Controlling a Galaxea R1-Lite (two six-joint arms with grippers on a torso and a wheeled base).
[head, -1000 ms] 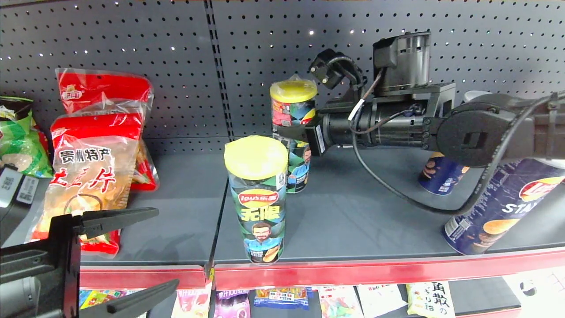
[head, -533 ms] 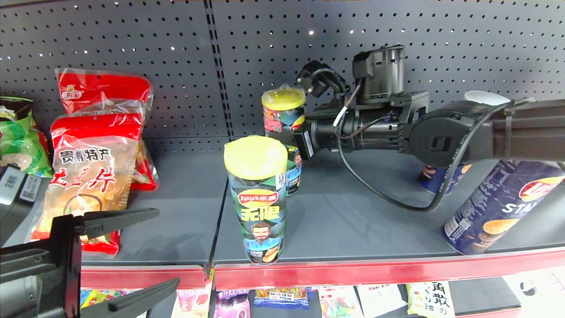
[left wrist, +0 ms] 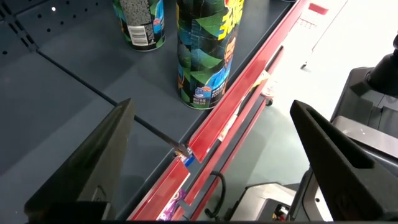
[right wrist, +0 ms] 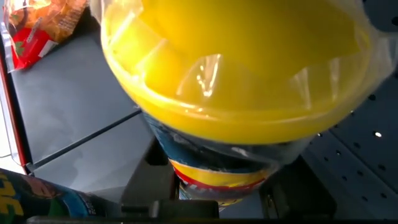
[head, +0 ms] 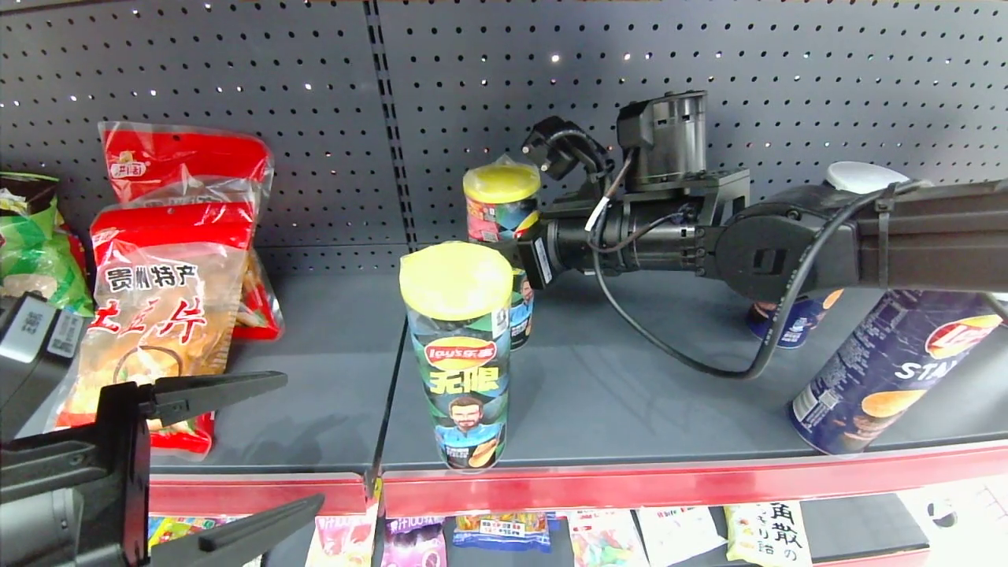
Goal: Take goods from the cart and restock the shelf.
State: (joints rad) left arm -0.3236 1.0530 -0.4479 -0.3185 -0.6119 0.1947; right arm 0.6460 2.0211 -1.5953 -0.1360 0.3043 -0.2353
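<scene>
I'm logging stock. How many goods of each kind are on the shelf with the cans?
Yellow-lid cans: 2
Blue cans: 2
Red bags: 2
Green bags: 1
Total: 7

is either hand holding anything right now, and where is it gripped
The right hand grips the rear yellow-lidded chip can around the middle of its body, below the lid. The left hand is open and empty.
</scene>
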